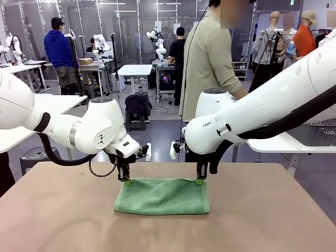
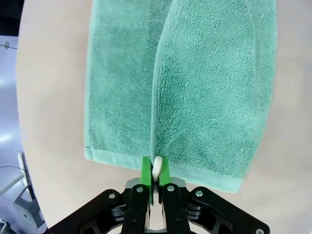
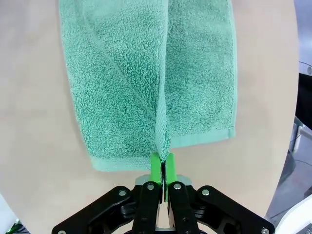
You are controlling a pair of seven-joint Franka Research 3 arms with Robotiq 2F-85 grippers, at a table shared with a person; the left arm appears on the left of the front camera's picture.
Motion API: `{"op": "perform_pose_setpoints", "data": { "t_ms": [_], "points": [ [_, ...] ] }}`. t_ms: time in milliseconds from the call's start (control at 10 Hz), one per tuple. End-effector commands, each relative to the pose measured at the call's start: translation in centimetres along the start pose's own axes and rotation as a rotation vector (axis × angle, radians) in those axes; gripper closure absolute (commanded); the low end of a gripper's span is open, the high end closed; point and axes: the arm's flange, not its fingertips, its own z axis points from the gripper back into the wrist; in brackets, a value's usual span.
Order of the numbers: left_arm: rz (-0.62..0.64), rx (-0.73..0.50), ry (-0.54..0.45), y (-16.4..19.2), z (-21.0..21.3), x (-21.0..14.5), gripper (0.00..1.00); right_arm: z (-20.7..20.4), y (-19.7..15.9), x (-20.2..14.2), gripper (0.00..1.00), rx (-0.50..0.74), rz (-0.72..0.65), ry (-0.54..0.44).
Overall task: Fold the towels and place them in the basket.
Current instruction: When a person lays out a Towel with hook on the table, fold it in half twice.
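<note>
Front view: mint green towel (image 1: pixel 163 197) lies folded on table (image 1: pixel 63 220); left gripper (image 1: pixel 126 181) and right gripper (image 1: pixel 200 181) each pinch a far corner. Left wrist view: fingers (image 2: pixel 146 168) clamped on the towel's raised fold. Right wrist view: fingers (image 3: pixel 155 163) clamped likewise.

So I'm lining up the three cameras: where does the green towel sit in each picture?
Front view: the green towel lies mid-table, far corners pinched by the left gripper and right gripper.
Left wrist view: the towel runs from bottom middle to the top edge.
Right wrist view: the towel likewise, bottom middle to top edge.
Shared landmark: the tan table.
</note>
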Motion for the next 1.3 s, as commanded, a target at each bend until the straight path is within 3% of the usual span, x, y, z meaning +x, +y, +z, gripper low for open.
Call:
{"op": "perform_pose_setpoints", "data": {
  "t_ms": [0,900,1000,1100,1200],
  "points": [
    [0.0,0.063,-0.006,0.9,-0.3,-0.4,0.93,-0.7,-1.5,-0.2,0.96,0.002,0.04,-0.027],
    [0.018,0.119,-0.03,3.0,-2.6,-1.7,0.93,-3.2,-3.5,0.4,0.96,-0.053,0.077,-0.037],
    [0.026,0.167,-0.021,3.1,-2.5,-1.6,0.89,-3.3,-3.6,0.4,0.96,-0.067,0.076,-0.038],
    [0.026,0.196,-0.021,3.2,-2.5,-1.6,0.74,-3.2,-3.7,0.4,0.82,-0.076,0.057,-0.047],
    [0.03,0.212,-0.014,3.1,-2.4,-1.6,0.7,-3.2,-3.8,0.3,0.76,-0.086,0.061,-0.051]
  ]
}}
